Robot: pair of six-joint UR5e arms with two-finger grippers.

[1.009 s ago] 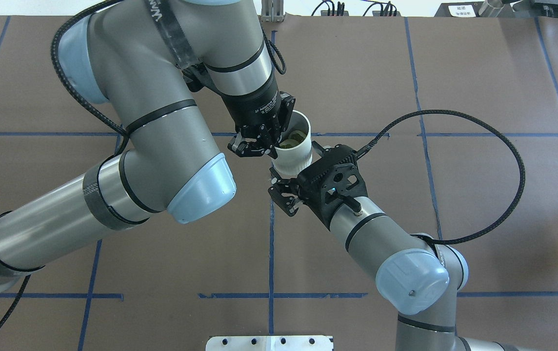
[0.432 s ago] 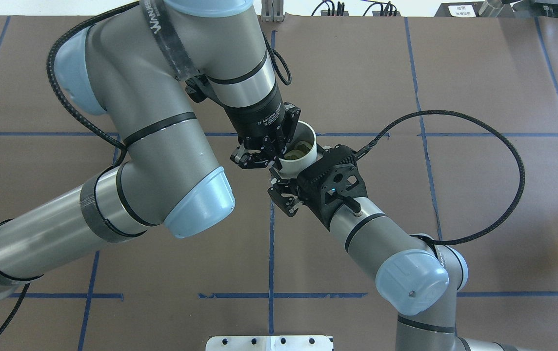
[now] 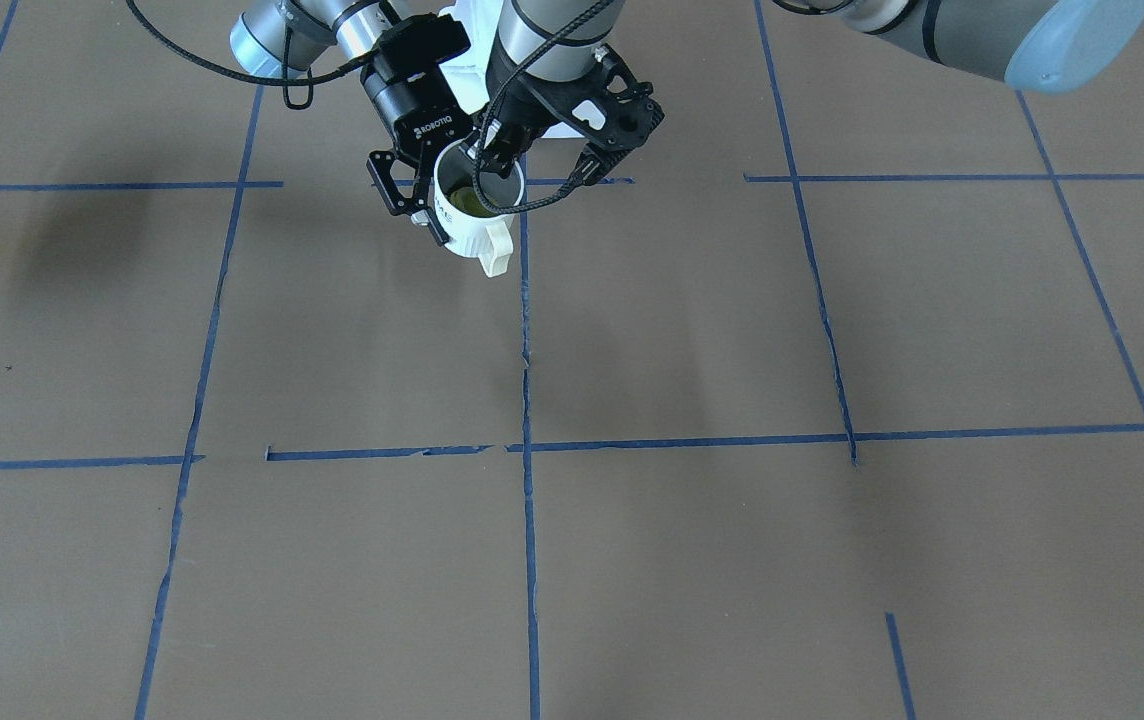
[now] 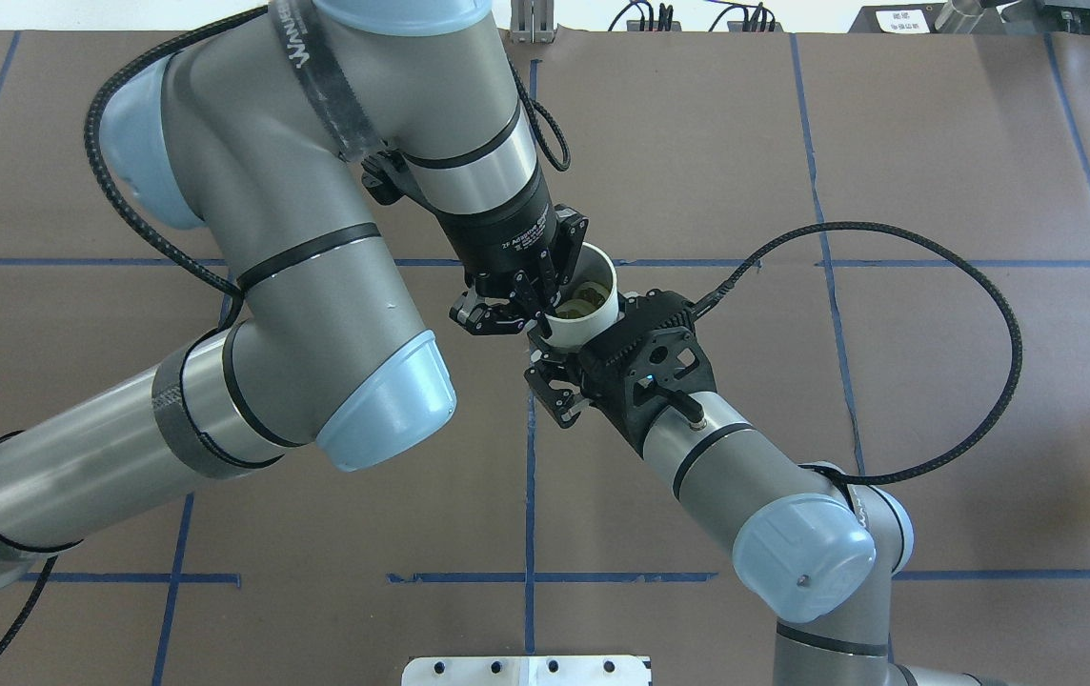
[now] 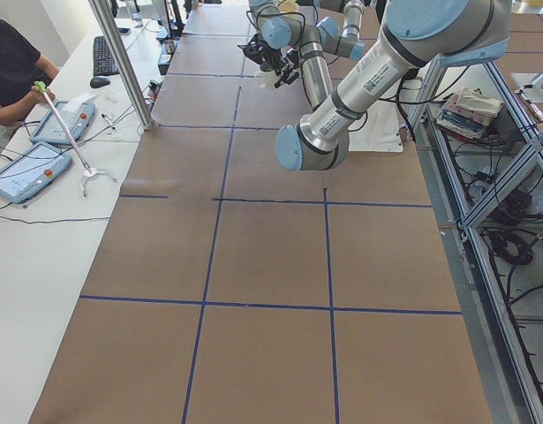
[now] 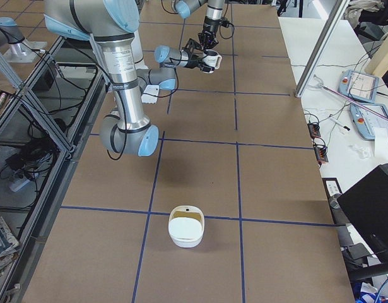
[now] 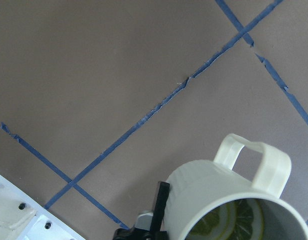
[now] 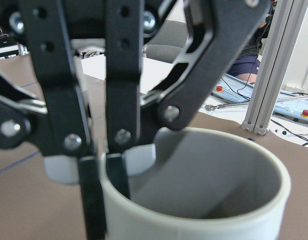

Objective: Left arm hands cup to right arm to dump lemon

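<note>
The white cup (image 4: 595, 322) hangs above the table with its cream handle (image 3: 495, 252) pointing away from the robot. Yellow-green lemon (image 4: 581, 299) slices lie inside it, also visible in the left wrist view (image 7: 229, 224). My left gripper (image 4: 541, 318) comes down from above and is shut on the cup's rim, with one pad (image 8: 138, 159) inside and the other outside. My right gripper (image 3: 447, 195) reaches in from the side at the cup's height. It is open, with the cup's body between its fingers.
Brown table cover (image 4: 936, 171) with blue tape lines. A white bowl (image 6: 185, 226) sits far off towards the robot's right end. The white base plate (image 4: 526, 670) is at the near edge. A person (image 5: 11, 66) sits at a side table with tablets.
The left arm has carried the cup a little towards the right gripper, so the cup now sits deeper between its fingers. The right arm has hardly moved.
</note>
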